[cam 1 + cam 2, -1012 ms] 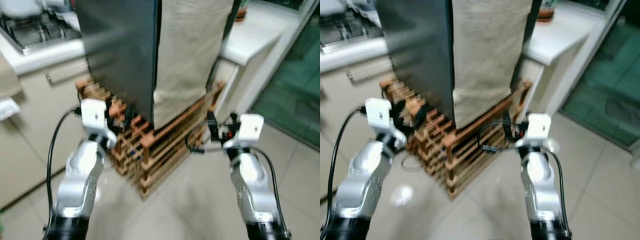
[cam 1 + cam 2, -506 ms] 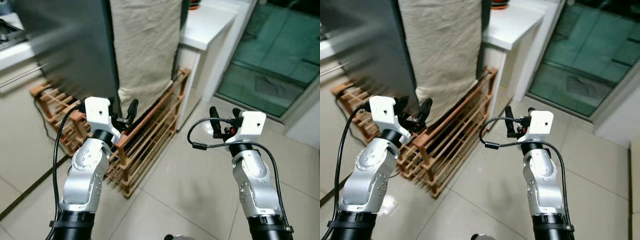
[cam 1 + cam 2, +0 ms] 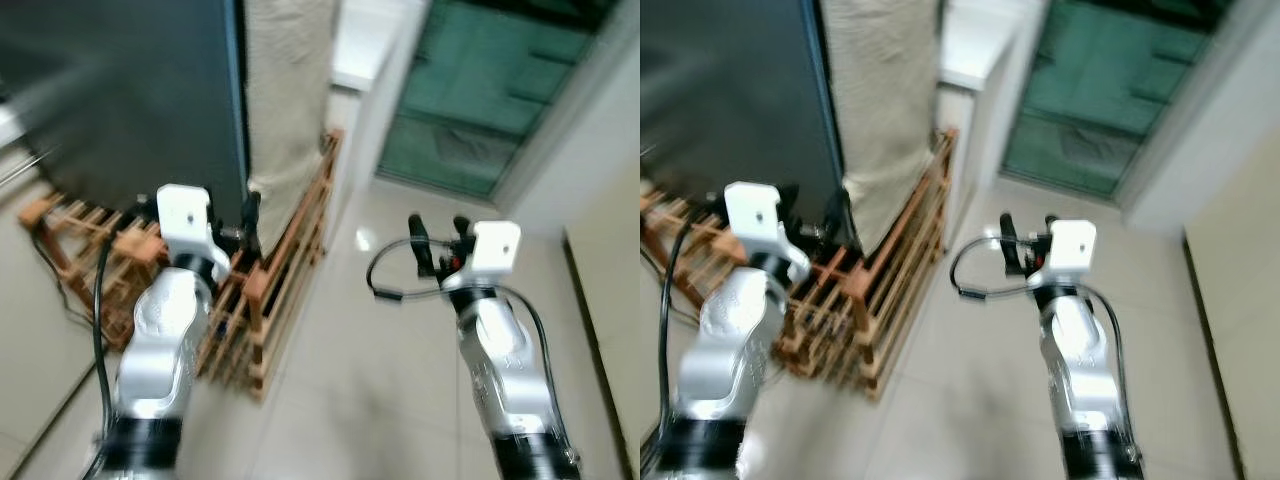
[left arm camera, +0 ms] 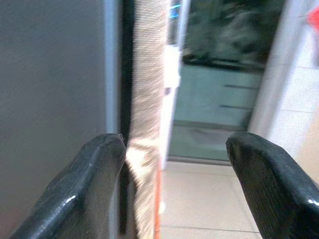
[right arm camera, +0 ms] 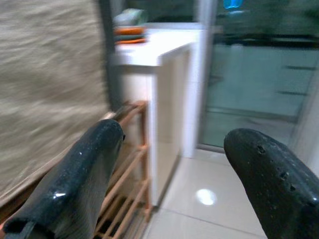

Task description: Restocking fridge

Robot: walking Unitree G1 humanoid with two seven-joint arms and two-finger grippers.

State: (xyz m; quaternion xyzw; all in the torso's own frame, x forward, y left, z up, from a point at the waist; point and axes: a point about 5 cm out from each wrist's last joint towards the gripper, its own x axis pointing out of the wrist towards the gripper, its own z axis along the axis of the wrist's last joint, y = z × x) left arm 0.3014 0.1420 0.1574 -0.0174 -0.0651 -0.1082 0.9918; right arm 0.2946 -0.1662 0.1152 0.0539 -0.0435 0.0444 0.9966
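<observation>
A tall dark grey fridge (image 3: pixel 140 95) stands ahead on the robot's left, its flat door closed, with a beige cloth (image 3: pixel 285 80) hanging down its right side. It rests on a low wooden slatted rack (image 3: pixel 270 290) on the tiled floor (image 3: pixel 380 380). The left gripper (image 4: pixel 172 164), jaws released and holding nothing, is raised close to the fridge's edge. The right gripper (image 5: pixel 169 164), jaws also released, is raised toward a white tabletop (image 5: pixel 154 50) and glass door (image 3: pixel 480 90).
</observation>
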